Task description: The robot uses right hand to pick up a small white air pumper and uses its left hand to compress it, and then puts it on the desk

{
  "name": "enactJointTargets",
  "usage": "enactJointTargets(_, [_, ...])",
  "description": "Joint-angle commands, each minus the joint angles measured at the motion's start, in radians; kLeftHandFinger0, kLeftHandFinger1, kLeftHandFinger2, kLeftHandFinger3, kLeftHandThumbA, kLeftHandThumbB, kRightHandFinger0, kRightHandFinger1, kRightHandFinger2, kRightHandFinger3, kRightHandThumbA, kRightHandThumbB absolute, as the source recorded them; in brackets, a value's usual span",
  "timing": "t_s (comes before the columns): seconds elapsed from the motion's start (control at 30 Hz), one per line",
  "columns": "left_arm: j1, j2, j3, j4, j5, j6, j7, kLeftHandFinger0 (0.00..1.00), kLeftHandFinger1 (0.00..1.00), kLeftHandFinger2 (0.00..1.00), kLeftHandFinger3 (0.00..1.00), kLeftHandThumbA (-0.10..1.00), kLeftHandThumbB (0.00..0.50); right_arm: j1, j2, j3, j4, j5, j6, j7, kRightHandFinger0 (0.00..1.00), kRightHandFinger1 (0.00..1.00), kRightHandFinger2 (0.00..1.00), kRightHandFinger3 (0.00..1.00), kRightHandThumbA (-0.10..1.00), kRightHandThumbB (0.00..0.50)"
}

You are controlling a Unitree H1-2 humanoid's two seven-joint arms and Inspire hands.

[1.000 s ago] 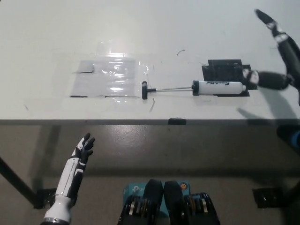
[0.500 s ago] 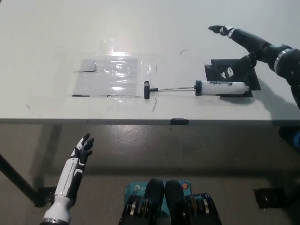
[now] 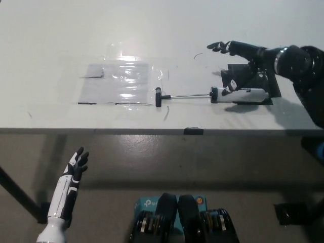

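white desk point(image 3: 61, 40) bears air pumper point(image 3: 223, 94) (on black mat point(image 3: 271, 86)).

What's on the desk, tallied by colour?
White: 1, the air pump, with a black handle on its extended rod
Black: 1, the mat under the pump
Clear: 1, the plastic sheet
Total: 3

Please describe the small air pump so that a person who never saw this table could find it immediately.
On the white desk, look right, to the black mat under the black right robot hand. The air pumper lies along the mat's near edge. It alone has a white barrel with a thin rod ending in a black T-handle.
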Motion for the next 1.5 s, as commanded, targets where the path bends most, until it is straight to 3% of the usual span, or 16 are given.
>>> enactJointTargets(0.0, [-0.024,0.016,0.005,-0.033,-0.003,-0.006,0.005,1.00,1.00,1.00,1.00,1.00,0.196,-0.130,0.001,0.005,0.079,-0.044,-0.041,-0.017,1.00,1.00,1.00,1.00,1.00,0.442])
enactJointTargets(0.07, [-0.020,0.016,0.000,-0.036,-0.003,-0.014,0.000,1.00,1.00,1.00,1.00,1.00,0.192,-0.154,0.010,0.011,0.126,-0.052,-0.051,-0.028,1.00,1.00,1.00,1.00,1.00,0.464])
enactJointTargets(0.33, [-0.016,0.016,-0.005,-0.042,-0.005,-0.024,-0.005,1.00,1.00,1.00,1.00,1.00,0.202,-0.213,0.026,0.049,0.237,-0.110,-0.092,-0.071,1.00,1.00,1.00,1.00,1.00,0.472])
enactJointTargets(0.47, [-0.019,0.017,-0.005,-0.040,-0.005,-0.024,-0.005,1.00,1.00,1.00,1.00,1.00,0.209,-0.228,0.029,0.053,0.290,-0.115,-0.111,-0.079,1.00,1.00,1.00,1.00,1.00,0.465])
enactJointTargets(0.6, [-0.018,0.021,-0.004,-0.040,-0.003,-0.024,-0.005,1.00,1.00,1.00,1.00,1.00,0.206,-0.225,0.032,0.054,0.309,-0.120,-0.131,-0.084,1.00,1.00,1.00,1.00,1.00,0.420])
enactJointTargets(0.73, [-0.012,0.021,-0.005,-0.041,-0.005,-0.029,-0.006,1.00,1.00,1.00,1.00,1.00,0.192,-0.219,0.034,0.063,0.308,-0.138,-0.129,-0.082,1.00,1.00,1.00,1.00,1.00,0.439])
enactJointTargets(0.87, [-0.015,0.024,-0.005,-0.047,-0.004,-0.022,-0.006,1.00,1.00,1.00,1.00,1.00,0.191,-0.216,0.037,0.071,0.302,-0.153,-0.106,-0.077,1.00,1.00,1.00,1.00,1.00,0.415])
enactJointTargets(1.0, [-0.015,0.028,-0.001,-0.045,-0.006,-0.023,-0.004,1.00,1.00,1.00,1.00,1.00,0.179,-0.207,0.051,0.078,0.311,-0.167,-0.103,-0.081,1.00,1.00,1.00,1.00,1.00,0.427])
enactJointTargets(1.2, [-0.020,0.029,0.001,-0.036,-0.004,-0.031,0.002,1.00,1.00,1.00,1.00,1.00,0.202,-0.221,0.079,0.129,0.370,-0.217,-0.157,-0.117,1.00,1.00,1.00,1.00,1.00,0.433])
enactJointTargets(1.37, [-0.039,0.033,0.007,-0.030,0.006,-0.025,0.010,1.00,1.00,1.00,1.00,1.00,0.181,-0.251,0.108,0.137,0.445,-0.223,-0.159,-0.142,1.00,1.00,1.00,1.00,1.00,0.423])
enactJointTargets(1.47, [-0.040,0.035,0.009,-0.030,0.008,-0.029,0.011,1.00,1.00,1.00,1.00,1.00,0.196,-0.254,0.116,0.134,0.468,-0.223,-0.155,-0.148,1.00,1.00,1.00,1.00,1.00,0.444])
